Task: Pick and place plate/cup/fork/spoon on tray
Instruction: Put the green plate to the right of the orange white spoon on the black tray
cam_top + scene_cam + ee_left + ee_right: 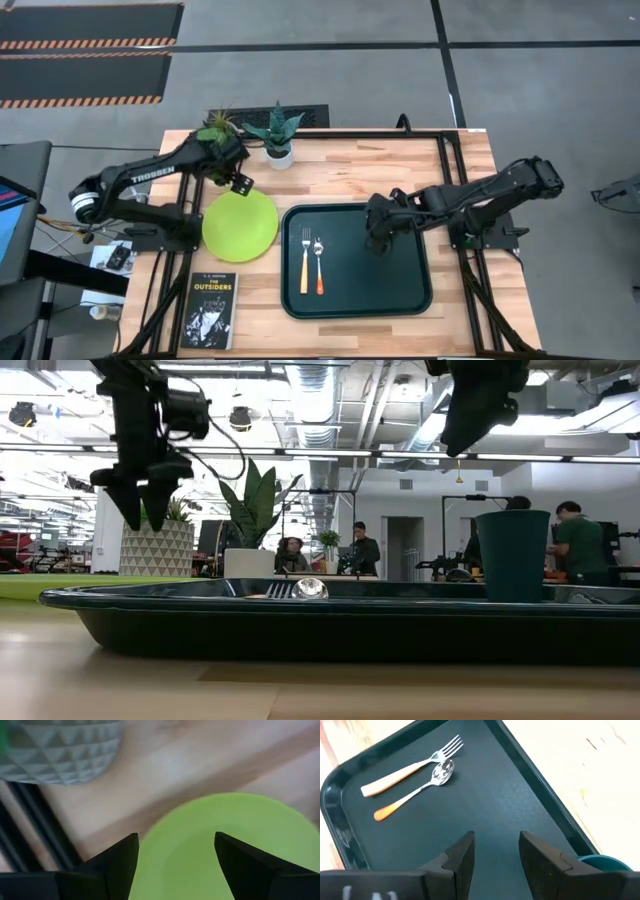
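Observation:
The dark green tray (400,290) lies at the table's middle. The fork (305,262) and the spoon (319,266) lie side by side on its left part and show in the right wrist view too (fork (410,767), spoon (415,792)). The teal cup (512,555) stands upright on the tray; its rim shows in the right wrist view (600,862). My right gripper (377,240) is open and empty above the tray, raised clear of the cup (470,420). The lime-green plate (240,225) lies flat on the table left of the tray. My left gripper (238,185) is open above the plate's far edge (175,837).
A patterned plant pot (215,135) and a white plant pot (279,155) stand at the table's far edge, close behind my left gripper. A black book (212,310) lies near the front left. People show in the room beyond the table (575,540).

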You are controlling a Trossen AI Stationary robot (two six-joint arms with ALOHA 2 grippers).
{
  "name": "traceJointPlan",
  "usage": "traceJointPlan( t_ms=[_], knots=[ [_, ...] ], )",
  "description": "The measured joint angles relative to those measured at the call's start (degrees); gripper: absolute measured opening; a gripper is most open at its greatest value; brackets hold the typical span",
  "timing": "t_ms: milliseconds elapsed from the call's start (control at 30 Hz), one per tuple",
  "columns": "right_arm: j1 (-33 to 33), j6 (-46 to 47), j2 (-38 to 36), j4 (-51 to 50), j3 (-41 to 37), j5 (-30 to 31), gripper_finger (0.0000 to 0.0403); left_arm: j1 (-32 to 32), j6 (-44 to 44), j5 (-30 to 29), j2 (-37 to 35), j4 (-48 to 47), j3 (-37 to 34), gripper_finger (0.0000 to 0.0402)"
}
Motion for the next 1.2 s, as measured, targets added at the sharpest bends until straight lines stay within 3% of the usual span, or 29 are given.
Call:
traceJointPlan(
  t_ms=[200,300,467,633,1000,1200],
  knots=[
    [-1.55,0.35,0.00,2.55,0.00,-0.03,0.0177,9.55,8.16,1.99,4.88,0.00,0.00,0.0250],
    [-1.74,0.37,0.00,3.16,0.00,0.03,0.0177,11.03,12.38,5.35,7.71,0.11,-0.66,0.0250],
    [-1.73,0.55,0.00,3.15,0.00,0.16,0.0177,11.13,15.05,5.25,10.88,2.52,-2.34,0.0250],
    [-1.71,1.42,0.00,3.09,0.00,0.16,0.0177,10.34,11.53,6.16,10.32,6.47,-4.30,0.0250],
    [-1.72,1.13,0.02,2.85,0.00,0.25,0.0177,8.26,2.76,4.68,0.98,10.09,-13.60,0.0250],
    [-2.15,0.88,0.02,2.85,-0.02,0.40,0.0177,7.68,-2.65,3.89,0.15,7.75,-15.06,0.0250]
  ],
)
